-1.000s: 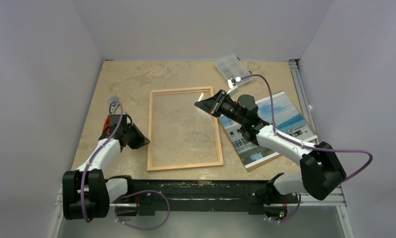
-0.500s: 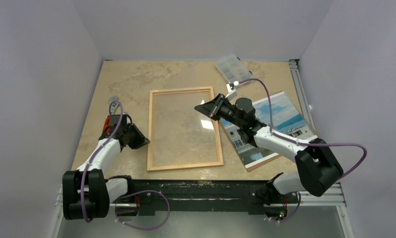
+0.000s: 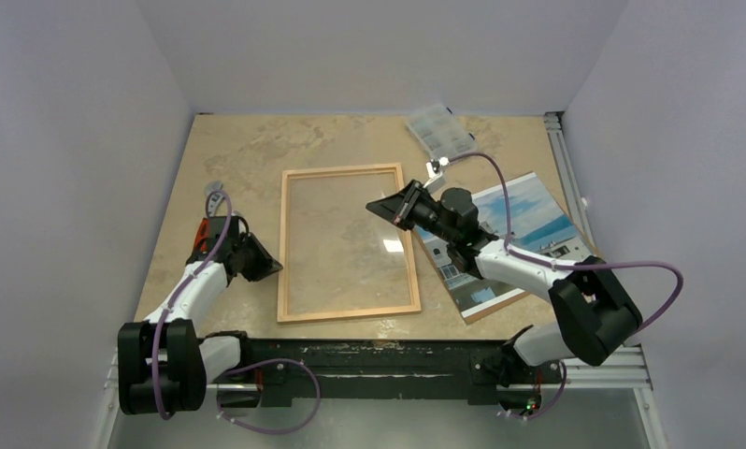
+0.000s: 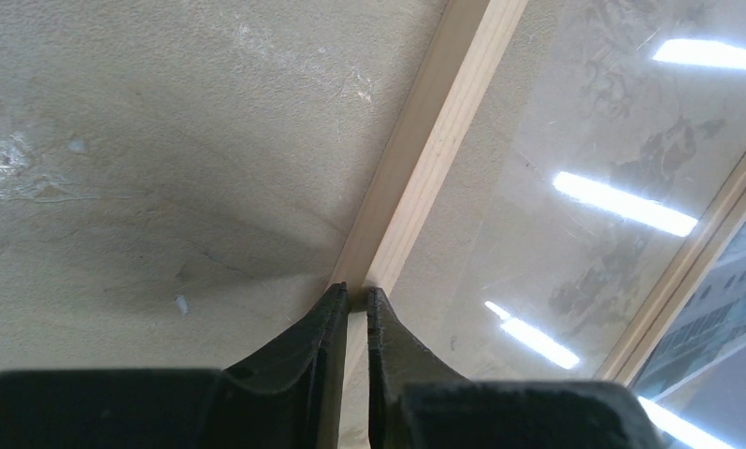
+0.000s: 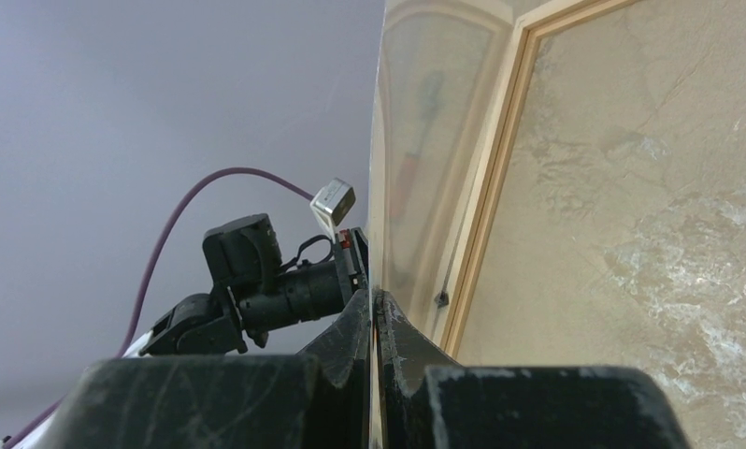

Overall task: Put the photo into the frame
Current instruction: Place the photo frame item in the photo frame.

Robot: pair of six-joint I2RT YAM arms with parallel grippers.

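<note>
While left gripper [image 4: 353, 297] pinches frame [image 4: 427, 154], right gripper [image 5: 376, 305] seemingly clamps clear pane [image 5: 399, 178].

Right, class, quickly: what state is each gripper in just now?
Left gripper: closed, pinching the wooden rail of the frame.
Right gripper: closed, gripping the edge of the clear pane.

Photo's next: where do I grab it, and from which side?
Probably the photo by its outer short edge, coming low from the right: it lies flat, face up, on the brown board, and the right arm covers the edge nearer the frame. The right claw grips the pane.
</note>
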